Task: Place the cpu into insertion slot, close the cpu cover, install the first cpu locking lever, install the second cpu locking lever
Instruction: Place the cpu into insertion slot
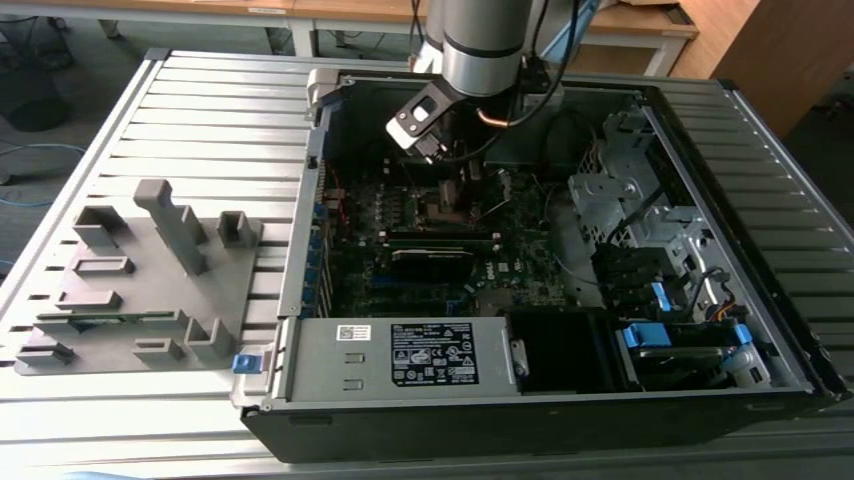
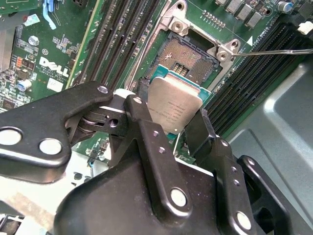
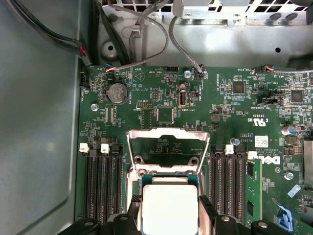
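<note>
My gripper (image 2: 171, 122) is shut on the cpu (image 2: 174, 108), a flat square chip with a silver-grey top, gripped by two opposite edges. The chip hangs tilted just above one side of the insertion slot (image 2: 188, 56), whose dark pin field lies open and bare inside its silvery rim. In the first wrist view the cpu (image 3: 169, 208) sits between the black fingers (image 3: 134, 208), and the cpu cover (image 3: 167, 136) stands swung up behind the socket. A thin locking lever (image 2: 274, 51) sticks out free beside the socket. In the exterior view the gripper (image 1: 454, 188) reaches down into the computer case.
Black memory slots (image 2: 120, 39) flank the socket on both sides. The case's metal wall (image 3: 39, 122) and loose cables (image 3: 142, 54) lie close by. A drive cage (image 1: 641, 210) and power supply (image 1: 400, 355) fill the case's other parts. A grey fixture (image 1: 147, 280) sits on the table.
</note>
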Action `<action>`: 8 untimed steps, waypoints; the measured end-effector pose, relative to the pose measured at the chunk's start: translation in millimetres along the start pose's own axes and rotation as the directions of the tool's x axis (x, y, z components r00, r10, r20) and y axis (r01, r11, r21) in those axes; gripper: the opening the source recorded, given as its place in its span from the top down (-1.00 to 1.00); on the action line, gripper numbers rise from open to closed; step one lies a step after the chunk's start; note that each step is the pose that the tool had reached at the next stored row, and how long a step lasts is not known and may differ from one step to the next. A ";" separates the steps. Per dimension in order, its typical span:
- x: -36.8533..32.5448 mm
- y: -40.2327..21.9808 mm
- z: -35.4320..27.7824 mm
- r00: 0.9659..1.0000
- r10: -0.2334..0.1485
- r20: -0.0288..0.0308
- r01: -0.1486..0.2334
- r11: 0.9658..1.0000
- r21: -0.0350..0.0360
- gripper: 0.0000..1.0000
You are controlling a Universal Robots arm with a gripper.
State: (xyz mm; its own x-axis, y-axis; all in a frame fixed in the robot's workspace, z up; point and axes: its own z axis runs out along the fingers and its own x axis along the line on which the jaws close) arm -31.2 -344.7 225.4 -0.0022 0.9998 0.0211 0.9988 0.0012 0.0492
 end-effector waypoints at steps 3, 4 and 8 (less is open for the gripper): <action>-0.1 -0.1 0.7 1.000 0.000 0.001 0.000 1.000 0.000 -0.08; -0.1 -0.1 0.8 1.000 0.000 0.001 0.000 1.000 0.000 -0.08; -0.1 -0.4 1.1 1.000 0.000 0.000 0.000 1.000 0.000 -0.08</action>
State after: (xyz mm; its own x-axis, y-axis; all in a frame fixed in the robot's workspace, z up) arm -31.6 -344.8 224.3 -0.0023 0.9998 0.0208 0.9988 0.0012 0.0490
